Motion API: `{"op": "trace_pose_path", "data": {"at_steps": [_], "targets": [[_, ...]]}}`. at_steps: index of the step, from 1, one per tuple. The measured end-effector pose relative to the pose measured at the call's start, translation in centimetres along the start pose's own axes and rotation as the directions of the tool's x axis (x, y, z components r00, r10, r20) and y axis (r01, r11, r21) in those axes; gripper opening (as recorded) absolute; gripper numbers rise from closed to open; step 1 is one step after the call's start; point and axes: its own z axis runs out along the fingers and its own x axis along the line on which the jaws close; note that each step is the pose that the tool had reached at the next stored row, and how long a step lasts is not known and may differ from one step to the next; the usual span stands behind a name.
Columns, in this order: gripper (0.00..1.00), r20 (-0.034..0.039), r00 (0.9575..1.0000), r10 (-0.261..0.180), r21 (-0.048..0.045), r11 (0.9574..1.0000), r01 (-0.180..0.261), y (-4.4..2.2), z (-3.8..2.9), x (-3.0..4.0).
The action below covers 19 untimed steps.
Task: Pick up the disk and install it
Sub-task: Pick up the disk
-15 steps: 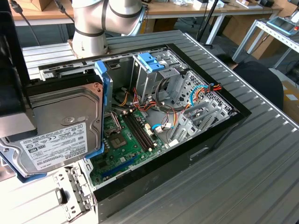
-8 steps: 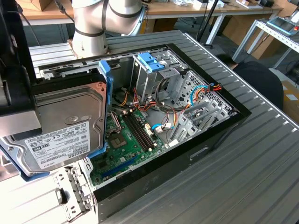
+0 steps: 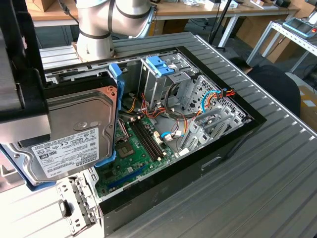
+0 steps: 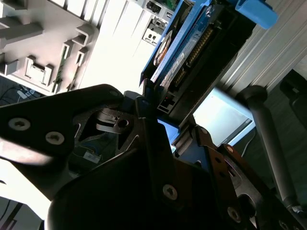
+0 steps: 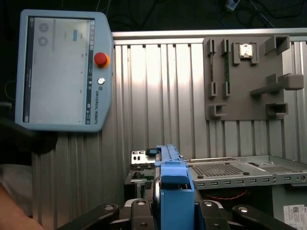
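- My gripper (image 3: 34, 104) hangs over the near corner of the open computer case (image 3: 233, 136), on the exterior view's left. My arm's base (image 3: 96, 34) stands beyond the case's far side.
- Inside the case, near to far: the green motherboard (image 3: 141, 144), coloured cables (image 3: 171, 116), then the metal drive cage (image 3: 158, 84) with its blue latch (image 3: 159, 66).
- My fingers (image 5: 138, 211) are closed onto the disk (image 3: 74, 131), one on each side of its blue carrier. The disk is held off the table, label face showing, above that near corner.
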Motion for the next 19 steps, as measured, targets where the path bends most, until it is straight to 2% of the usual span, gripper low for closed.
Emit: {"op": "trace_pose_path", "data": {"at_steps": [19], "targets": [[0.37,0.0000,1.0000,0.000,0.0000,1.0000,0.000,-0.96,-0.03,-0.03]]}}
